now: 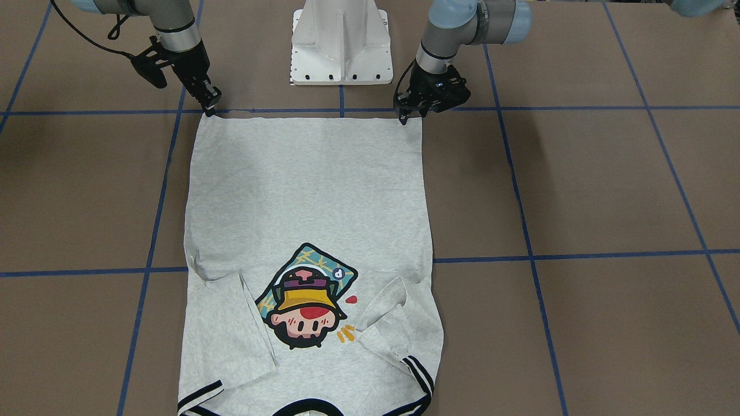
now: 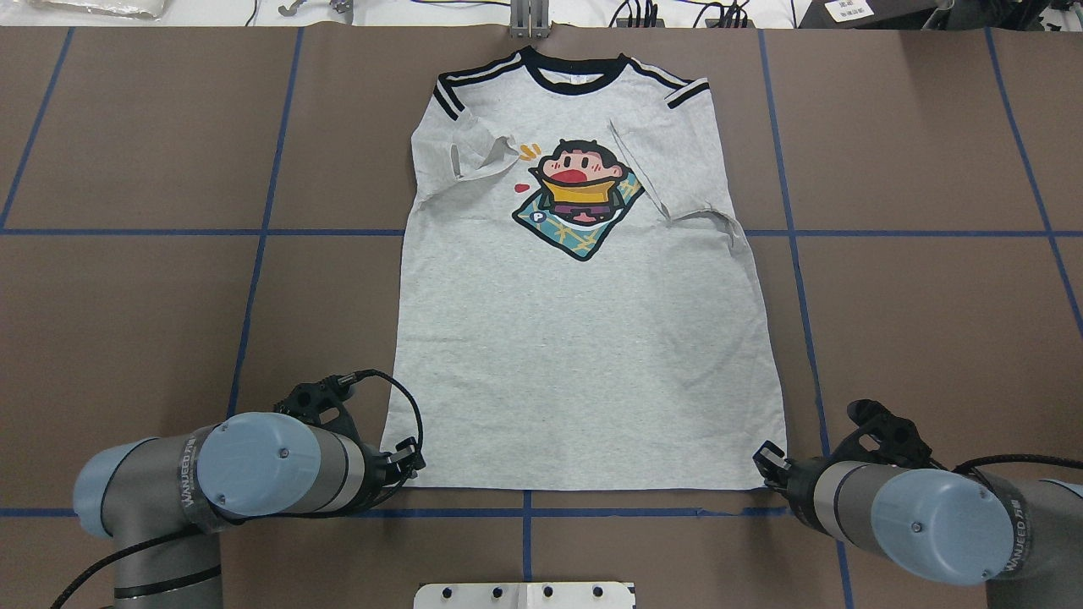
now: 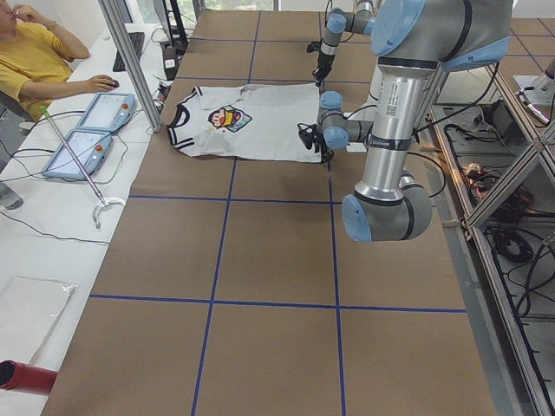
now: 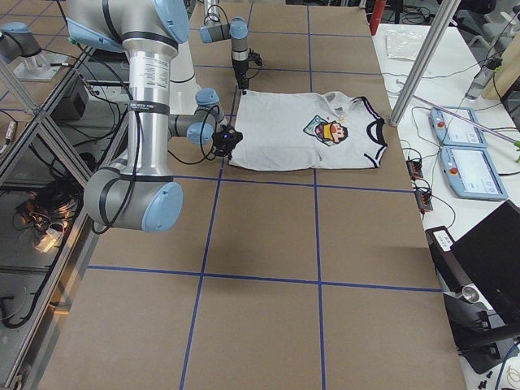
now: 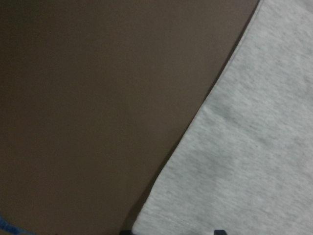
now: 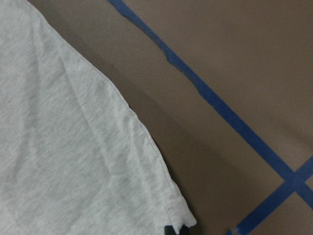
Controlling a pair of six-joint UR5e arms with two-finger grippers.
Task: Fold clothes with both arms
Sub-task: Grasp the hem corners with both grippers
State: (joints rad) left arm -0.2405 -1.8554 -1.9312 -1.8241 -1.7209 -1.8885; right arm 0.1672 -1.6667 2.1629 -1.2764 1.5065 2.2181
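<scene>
The grey T-shirt (image 2: 584,355) lies flat and face up on the brown table, its black collar far from me and both sleeves folded in over the chest. It also shows in the front view (image 1: 306,190). My left gripper (image 2: 408,461) is low at the near left hem corner (image 5: 161,215), also seen in the front view (image 1: 404,115). My right gripper (image 2: 766,461) is low at the near right hem corner (image 6: 183,220), also seen in the front view (image 1: 209,107). In the left wrist view the fingertips stand apart at the frame's bottom edge, either side of the corner. The left gripper is partly open and closing; the right one is shut.
The white pedestal (image 1: 341,43) stands between the arms just behind the hem. Blue tape lines (image 2: 525,512) cross the table. At the far edge a person in yellow (image 3: 35,61) sits by two control pendants (image 3: 87,130) and a metal post (image 3: 130,61).
</scene>
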